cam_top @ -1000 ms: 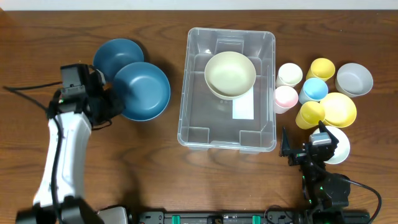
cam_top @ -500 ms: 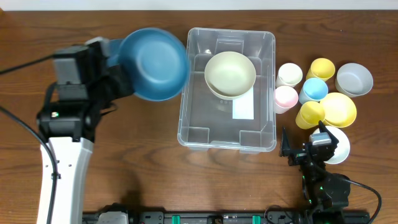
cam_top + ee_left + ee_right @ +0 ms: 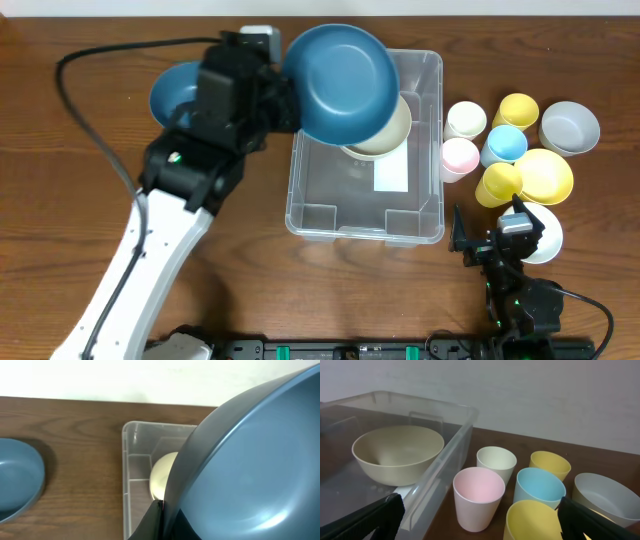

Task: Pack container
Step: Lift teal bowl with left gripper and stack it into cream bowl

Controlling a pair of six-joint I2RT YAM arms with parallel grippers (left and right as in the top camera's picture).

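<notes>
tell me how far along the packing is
Done: one cream bowl sits in the container. In hand: the left gripper holds a blue bowl above the container's far end, not yet released. Left: a second blue bowl on the table to the left, plus the cups and bowls on the right, where the right gripper sits open.

Directly beneath the blue bowl (image 3: 345,82) clamped in the left pincer (image 3: 284,104), the container (image 3: 360,200) is occupied by a cream bowl (image 3: 397,131). Bare floor is left behind it, toward the robot.
</notes>
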